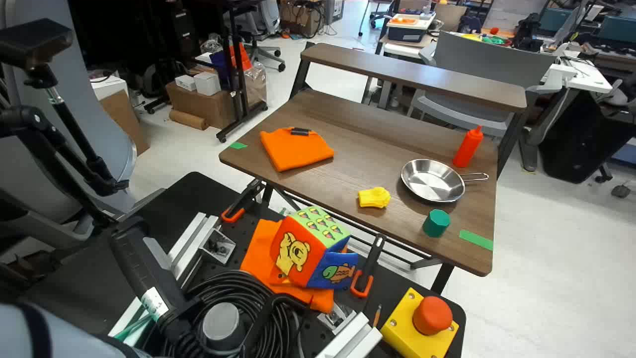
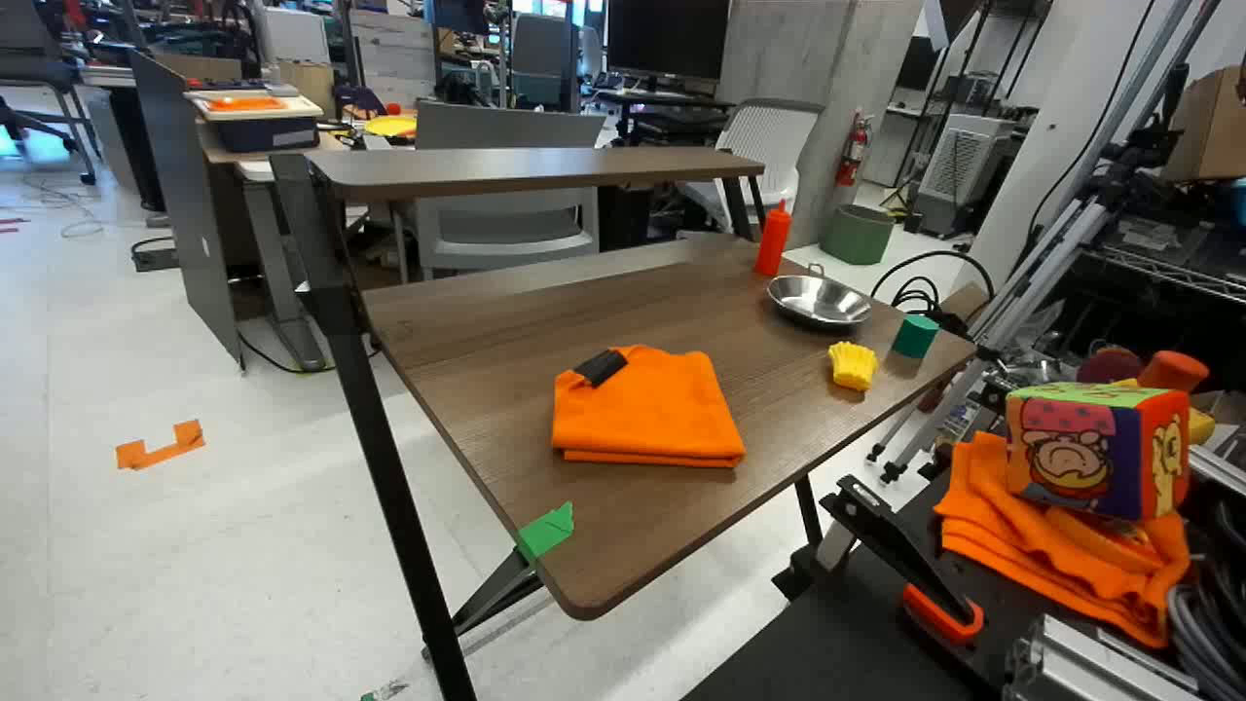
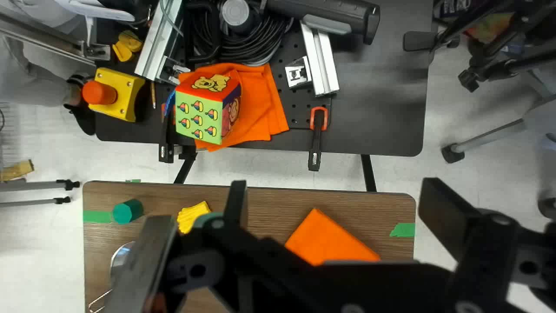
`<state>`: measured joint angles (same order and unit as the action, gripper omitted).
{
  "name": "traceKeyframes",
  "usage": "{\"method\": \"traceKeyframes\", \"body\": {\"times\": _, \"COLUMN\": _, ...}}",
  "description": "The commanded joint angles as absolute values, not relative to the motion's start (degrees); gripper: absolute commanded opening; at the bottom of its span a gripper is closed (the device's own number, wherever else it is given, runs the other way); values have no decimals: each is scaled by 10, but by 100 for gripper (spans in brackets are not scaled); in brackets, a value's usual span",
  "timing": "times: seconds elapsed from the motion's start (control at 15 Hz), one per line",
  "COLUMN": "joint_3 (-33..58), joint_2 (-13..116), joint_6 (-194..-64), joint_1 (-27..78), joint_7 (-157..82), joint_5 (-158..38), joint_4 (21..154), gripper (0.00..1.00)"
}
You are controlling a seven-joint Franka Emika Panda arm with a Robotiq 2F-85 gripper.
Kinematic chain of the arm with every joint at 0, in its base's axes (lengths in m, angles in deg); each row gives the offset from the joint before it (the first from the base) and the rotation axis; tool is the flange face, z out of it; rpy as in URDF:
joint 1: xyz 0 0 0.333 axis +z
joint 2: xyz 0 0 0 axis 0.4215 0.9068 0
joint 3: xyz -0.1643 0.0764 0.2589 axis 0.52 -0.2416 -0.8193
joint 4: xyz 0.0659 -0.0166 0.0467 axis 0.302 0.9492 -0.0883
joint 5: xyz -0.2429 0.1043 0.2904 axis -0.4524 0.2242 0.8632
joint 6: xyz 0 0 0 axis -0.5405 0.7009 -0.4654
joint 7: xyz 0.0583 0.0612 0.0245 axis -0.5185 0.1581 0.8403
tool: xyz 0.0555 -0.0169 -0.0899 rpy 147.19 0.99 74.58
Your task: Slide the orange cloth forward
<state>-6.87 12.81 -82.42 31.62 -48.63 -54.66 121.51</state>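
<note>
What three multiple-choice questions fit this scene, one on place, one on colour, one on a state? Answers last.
1. Where does the picture cube sit?
A. In the metal pan
B. On orange fabric
C. On the floor

2. What colour is the squeeze bottle?
A. White
B. Blue
C. Red

3. How does the orange cloth lie on the brown table?
A. Folded
B. Rolled into a tube
C. Crumpled into a ball

1 B: fabric shows around its base in both exterior views.
2 C: both exterior views show it red.
3 A: stacked layers show along one edge in an exterior view.
</note>
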Motion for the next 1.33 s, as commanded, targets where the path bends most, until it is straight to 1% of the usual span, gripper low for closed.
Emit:
{"method": "traceKeyframes", "body": {"times": 0.0, "joint_3": -62, "joint_2": 129, "joint_6": -823, "joint_1": 325, "joint_7": -489, "joint_5": -549, "joint_4": 1214, "gripper": 100}}
{"method": "traceKeyframes", "body": {"times": 0.93, "joint_3": -62, "joint_2": 129, "joint_6": -823, "joint_1": 325, "joint_7": -489, "joint_5": -549, "joint_4": 1214, "gripper": 100}}
{"method": "traceKeyframes", "body": {"times": 1.13, "joint_3": -65, "joint_2": 154, "joint_6": -848, "joint_1": 321, "joint_7": -492, "joint_5": -570, "joint_4": 1225, "gripper": 100}}
{"method": "traceKeyframes", "body": {"times": 1.27, "joint_3": -61, "joint_2": 169, "joint_6": -887, "joint_1": 320, "joint_7": -487, "joint_5": -575, "joint_4": 1239, "gripper": 100}}
